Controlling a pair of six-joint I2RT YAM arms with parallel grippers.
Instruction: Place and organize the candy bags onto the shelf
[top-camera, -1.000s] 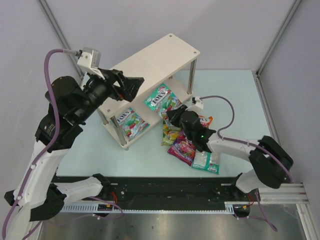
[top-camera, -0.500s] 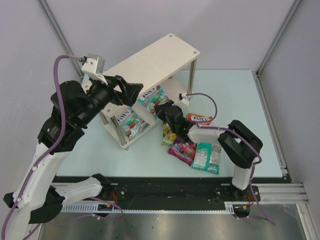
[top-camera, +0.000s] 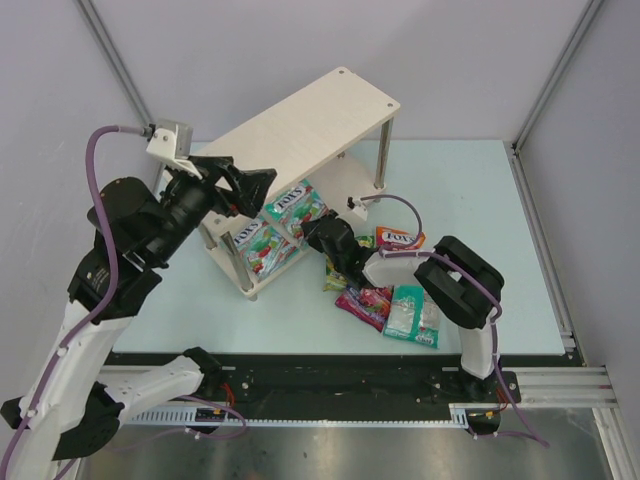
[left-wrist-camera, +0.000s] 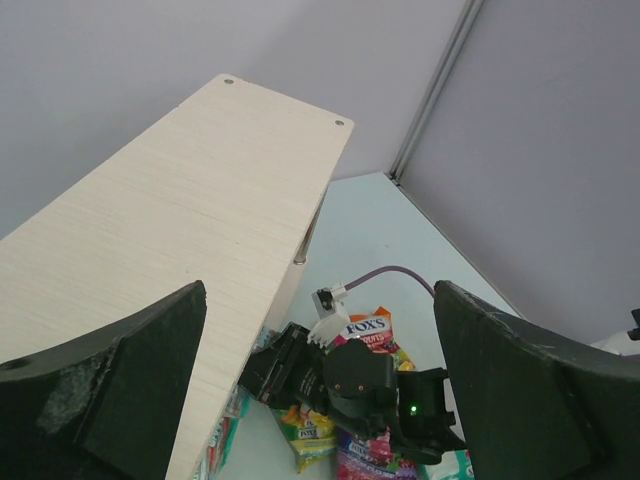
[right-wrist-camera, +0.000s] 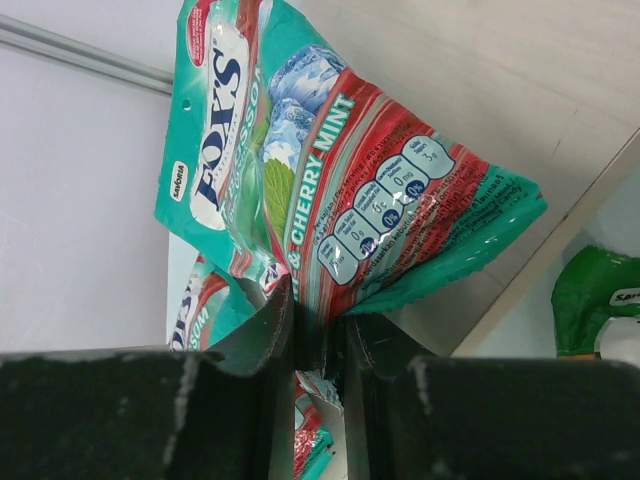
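Observation:
The pale wood shelf (top-camera: 300, 125) stands at the table's middle back. One teal candy bag (top-camera: 262, 243) lies on its lower board. My right gripper (top-camera: 318, 232) is shut on a second teal bag (top-camera: 298, 205) and holds it over the lower board beside the first. In the right wrist view the gripper (right-wrist-camera: 318, 330) pinches the cherry mint bag (right-wrist-camera: 330, 190) by its bottom edge against the board (right-wrist-camera: 500, 80). My left gripper (top-camera: 255, 185) is open and empty, hovering over the shelf's left end; in the left wrist view it (left-wrist-camera: 318, 290) looks down on the top board (left-wrist-camera: 170, 230).
A loose pile lies on the table right of the shelf: a red-orange bag (top-camera: 400, 238), a green-yellow bag (top-camera: 338, 272), a purple bag (top-camera: 365, 300) and a teal bag (top-camera: 413, 312). The right arm's forearm stretches over this pile. Thin metal posts (top-camera: 382, 150) stand at the shelf's corners.
My right gripper has carried the teal bag left from the pile into the shelf's lower tier, next to the first teal bag. The left gripper has shifted slightly over the shelf.

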